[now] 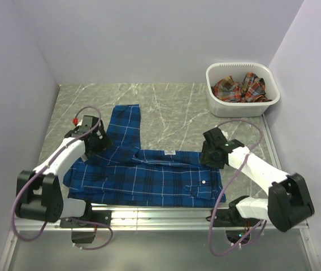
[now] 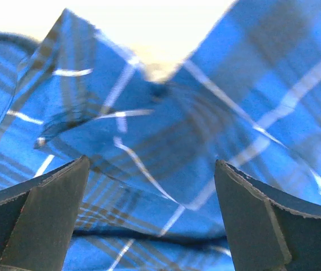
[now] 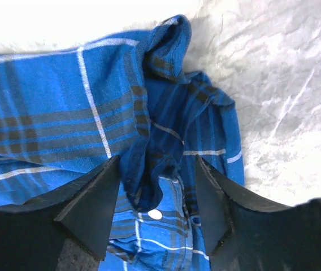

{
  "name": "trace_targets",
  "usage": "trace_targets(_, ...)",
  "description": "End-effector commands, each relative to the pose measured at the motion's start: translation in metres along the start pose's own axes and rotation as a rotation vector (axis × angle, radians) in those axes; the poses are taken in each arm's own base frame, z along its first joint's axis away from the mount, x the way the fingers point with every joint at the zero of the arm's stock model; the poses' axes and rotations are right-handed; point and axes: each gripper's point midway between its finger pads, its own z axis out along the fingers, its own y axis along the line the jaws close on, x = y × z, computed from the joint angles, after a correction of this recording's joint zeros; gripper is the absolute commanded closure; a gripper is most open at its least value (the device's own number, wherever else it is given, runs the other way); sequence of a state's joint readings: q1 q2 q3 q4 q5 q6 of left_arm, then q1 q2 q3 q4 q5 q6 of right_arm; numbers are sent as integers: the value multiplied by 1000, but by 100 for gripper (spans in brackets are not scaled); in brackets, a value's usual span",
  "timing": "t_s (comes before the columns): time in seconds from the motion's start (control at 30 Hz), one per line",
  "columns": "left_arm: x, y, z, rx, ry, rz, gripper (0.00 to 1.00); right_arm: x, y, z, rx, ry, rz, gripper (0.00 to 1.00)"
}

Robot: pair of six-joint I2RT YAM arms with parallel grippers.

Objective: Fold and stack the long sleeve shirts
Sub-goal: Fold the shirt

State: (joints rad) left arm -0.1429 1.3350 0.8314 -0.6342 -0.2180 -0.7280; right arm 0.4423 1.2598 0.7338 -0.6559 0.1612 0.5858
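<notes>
A royal blue plaid long sleeve shirt point(image 1: 149, 178) lies spread near the table's front edge, one sleeve reaching toward the back at the left. My left gripper point(image 1: 95, 142) hovers over the shirt's left shoulder. In the left wrist view it point(image 2: 151, 161) is open wide just above rumpled blue cloth point(image 2: 166, 130). My right gripper point(image 1: 210, 155) is at the shirt's right end. In the right wrist view its jaws point(image 3: 156, 159) stand open on either side of a bunched fold of blue cloth point(image 3: 149, 141) near a white button. A red-orange plaid shirt point(image 1: 239, 87) lies crumpled in the basket.
The white plastic basket point(image 1: 234, 107) stands at the back right corner of the marble-patterned table point(image 1: 172, 113). Lilac walls close in the back and both sides. Bare tabletop point(image 3: 285, 84) shows right of the shirt's edge in the right wrist view.
</notes>
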Motion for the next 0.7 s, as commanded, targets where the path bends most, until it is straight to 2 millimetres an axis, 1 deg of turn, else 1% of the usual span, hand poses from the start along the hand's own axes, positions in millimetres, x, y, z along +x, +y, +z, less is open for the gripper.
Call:
trace_targets(0.0,-26,-52,-42,239,-124,149,2,-21,1,-16,-99,-90,140,39)
trace_targets(0.03,-29,-70,-52,316,-163,188,3,-25,6,-20,-152,-102,179,40)
trace_targets(0.07,-25,-83,-65,390,-178,228,3,-36,0,-18,-185,-133,255,40)
trace_targets(0.1,-13,-100,-76,454,-187,317,2,-40,8,-28,-274,-144,302,40)
trace_targets(0.13,-9,-111,-83,499,-201,359,2,-45,7,-30,-301,-159,338,40)
trace_targets(0.17,5,-131,-96,563,-210,430,1,-53,6,-33,-328,-194,367,39)
trace_targets(0.23,17,-148,-106,614,-234,530,1,-59,2,-34,-345,-204,417,37)
trace_targets(0.27,34,-165,-115,664,-237,595,1,-61,1,-32,-351,-201,429,36)
trace_targets(0.3,41,-172,-117,675,-249,649,2,-63,-3,-29,-349,-196,457,35)
trace_targets(0.33,50,-180,-120,689,-250,693,2,-62,0,-28,-377,-170,464,34)
trace_targets(0.37,58,-193,-119,693,-248,737,2,-60,0,-21,-380,-142,481,33)
trace_targets(0.4,74,-202,-123,692,-261,818,3,-60,0,-18,-392,-130,498,33)
trace_targets(0.43,88,-208,-113,665,-242,875,4,-62,1,-16,-419,-124,517,33)
trace_targets(0.47,103,-221,-122,685,-258,928,4,-57,-1,-9,-414,-100,533,33)
trace_targets(0.5,107,-227,-120,668,-284,970,5,-56,-1,-7,-419,-93,548,33)
trace_targets(0.53,119,-231,-110,644,-272,1013,6,-56,-1,-4,-417,-92,552,33)
trace_targets(0.57,131,-240,-114,662,-276,1049,7,-52,-2,0,-410,-73,556,33)
trace_targets(0.6,137,-245,-113,663,-284,1082,7,-51,0,1,-416,-66,554,33)
trace_targets(0.63,145,-246,-103,639,-274,1112,8,-51,0,3,-418,-61,554,33)
trace_targets(0.67,153,-251,-105,648,-277,1139,8,-51,-5,6,-410,-57,574,34)
